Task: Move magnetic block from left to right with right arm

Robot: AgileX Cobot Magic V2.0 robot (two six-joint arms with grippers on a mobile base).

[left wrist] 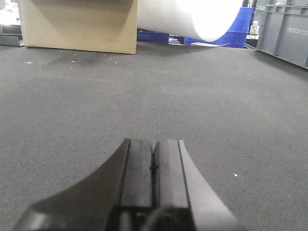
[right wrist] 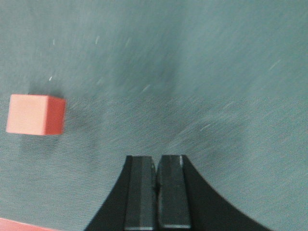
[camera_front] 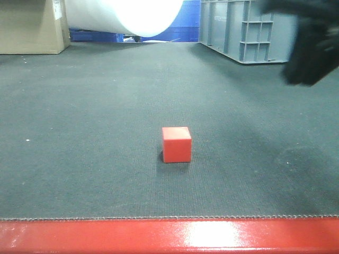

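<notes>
The magnetic block (camera_front: 176,144) is a small plain red cube resting on the dark felt mat near the front middle. The right wrist view shows the same magnetic block (right wrist: 35,114) at the far left, well away from my right gripper (right wrist: 156,158), whose jaws are pressed together with nothing between them. In the front view the right arm (camera_front: 310,45) is a blurred black mass hovering at the upper right, above the mat. My left gripper (left wrist: 154,143) is shut over bare mat, holding nothing.
A glossy red table rim (camera_front: 169,236) runs along the near edge. At the back stand a grey plastic crate (camera_front: 243,32), a cardboard box (camera_front: 32,26), a large white roll (camera_front: 124,16) and blue bins (camera_front: 185,26).
</notes>
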